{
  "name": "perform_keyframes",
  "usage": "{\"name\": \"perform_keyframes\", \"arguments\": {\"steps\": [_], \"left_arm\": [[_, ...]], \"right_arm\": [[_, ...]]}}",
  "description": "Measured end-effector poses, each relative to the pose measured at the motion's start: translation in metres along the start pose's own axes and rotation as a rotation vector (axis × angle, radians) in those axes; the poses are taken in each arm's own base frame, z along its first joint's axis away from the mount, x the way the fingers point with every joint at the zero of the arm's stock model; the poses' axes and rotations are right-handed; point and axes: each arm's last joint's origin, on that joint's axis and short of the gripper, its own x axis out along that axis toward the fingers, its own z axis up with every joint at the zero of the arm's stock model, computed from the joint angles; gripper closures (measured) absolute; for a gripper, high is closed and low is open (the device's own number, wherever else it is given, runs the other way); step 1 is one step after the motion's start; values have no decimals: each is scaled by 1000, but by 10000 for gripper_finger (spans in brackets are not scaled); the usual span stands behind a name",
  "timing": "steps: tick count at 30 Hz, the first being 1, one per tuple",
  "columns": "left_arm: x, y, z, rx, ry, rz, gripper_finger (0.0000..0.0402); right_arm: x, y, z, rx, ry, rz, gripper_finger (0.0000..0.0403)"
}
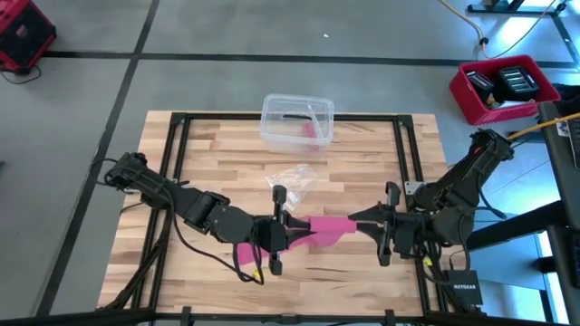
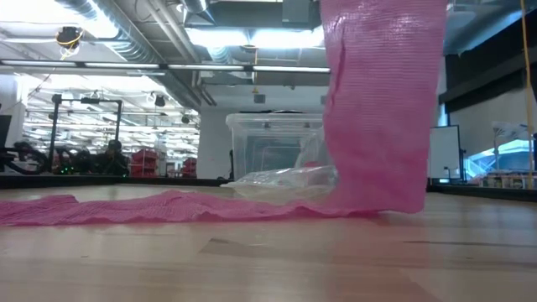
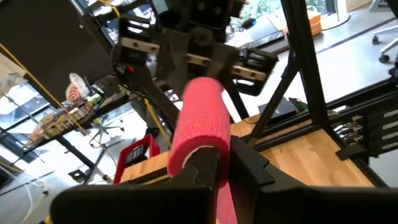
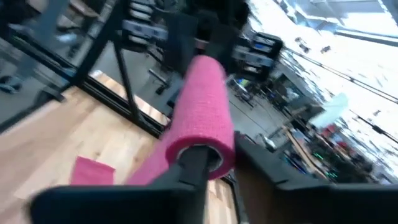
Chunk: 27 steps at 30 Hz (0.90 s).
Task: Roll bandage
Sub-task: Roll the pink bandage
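The pink woven-mesh fabric bandage (image 1: pixel 324 227) forms a soft rolled tube held above the light wooden slatted table (image 1: pixel 217 154) near the middle of its front edge, with a flat loose tail trailing down onto the boards. The left gripper (image 1: pixel 283 228) is clamped tight on one end of the roll, and the right gripper (image 1: pixel 370 221) has a finger tucked inside the other open end, fingers narrowed on its wall. Toward the back edge stand a clear rectangular plastic box (image 1: pixel 297 120) and, nearer, a crinkled clear plastic wrapper (image 1: pixel 292 180), with bare boards at both sides.
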Motion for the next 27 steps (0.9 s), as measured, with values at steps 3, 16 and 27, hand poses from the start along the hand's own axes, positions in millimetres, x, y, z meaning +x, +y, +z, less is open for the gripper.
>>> {"name": "perform_keyframes", "arguments": {"steps": [3, 16, 27], "left_arm": [[1, -1, 0, 14, -1, -5, 382], [-23, 5, 12, 169, 69, 220, 270], [-18, -1, -16, 75, 223, 202, 271]], "right_arm": [[0, -1, 0, 0, 3, -7, 387], [-35, -9, 9, 63, -6, -78, 382], [-61, -9, 15, 118, -16, -96, 388]]}}
